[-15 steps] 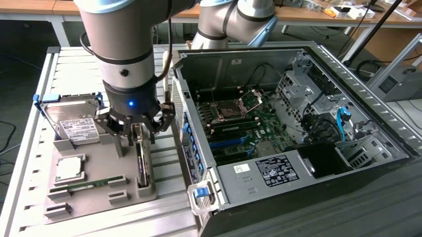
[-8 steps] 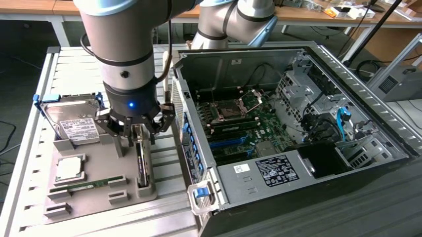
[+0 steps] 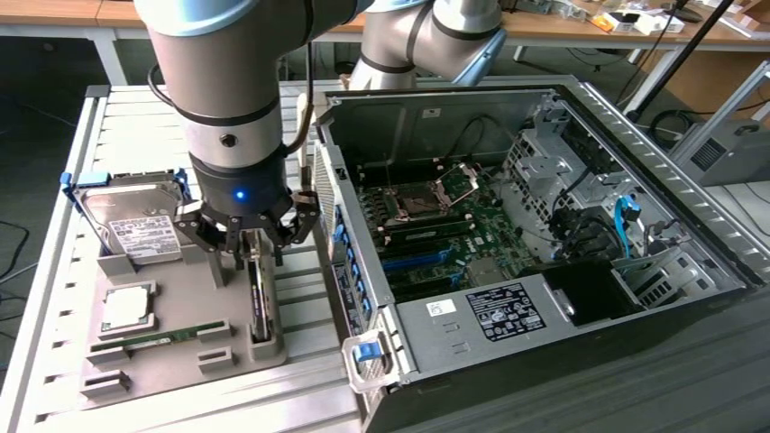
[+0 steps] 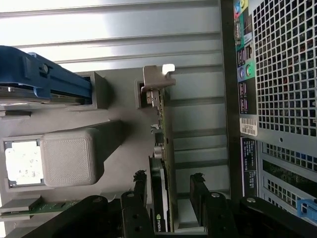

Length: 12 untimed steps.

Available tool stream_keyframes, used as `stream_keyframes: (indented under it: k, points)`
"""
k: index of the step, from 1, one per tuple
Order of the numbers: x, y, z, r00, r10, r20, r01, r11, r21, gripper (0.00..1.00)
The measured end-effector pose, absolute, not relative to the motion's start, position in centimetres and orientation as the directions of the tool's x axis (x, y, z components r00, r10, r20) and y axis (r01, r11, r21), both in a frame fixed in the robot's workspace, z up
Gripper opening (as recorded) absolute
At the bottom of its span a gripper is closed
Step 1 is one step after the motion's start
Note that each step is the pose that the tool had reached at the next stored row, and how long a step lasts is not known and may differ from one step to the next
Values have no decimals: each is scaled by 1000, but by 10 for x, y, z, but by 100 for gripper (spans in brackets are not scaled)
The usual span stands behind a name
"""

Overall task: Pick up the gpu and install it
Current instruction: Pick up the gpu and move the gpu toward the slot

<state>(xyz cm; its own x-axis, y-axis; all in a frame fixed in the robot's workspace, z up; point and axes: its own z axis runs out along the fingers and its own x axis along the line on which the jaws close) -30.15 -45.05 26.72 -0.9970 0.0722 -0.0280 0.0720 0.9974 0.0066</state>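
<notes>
The gpu (image 3: 259,302) stands on its edge in a slot of the grey holder tray (image 3: 180,365), to the exterior view's left of the open computer case (image 3: 506,234). It is a thin dark card (image 4: 162,148) with a silvery bracket (image 4: 156,79) at its far end. My gripper (image 3: 249,248) hangs directly over it, at the card's top edge. In the wrist view the gripper (image 4: 169,184) is open, one dark finger (image 4: 140,184) close on one side of the card and the other finger (image 4: 198,186) a small gap away on the other side.
On the same tray are a silver hard drive in a blue carrier (image 3: 135,221), a processor chip (image 3: 126,307), a green memory stick (image 3: 157,338) and a grey post (image 4: 69,156). The case's perforated back panel (image 4: 282,74) stands close beside the card.
</notes>
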Motion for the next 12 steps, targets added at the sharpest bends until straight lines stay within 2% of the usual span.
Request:
stream_keyframes:
  k: [12]
  points:
    - [-302, -451, 262, -997, 72, -28, 72, 997, 6, 48]
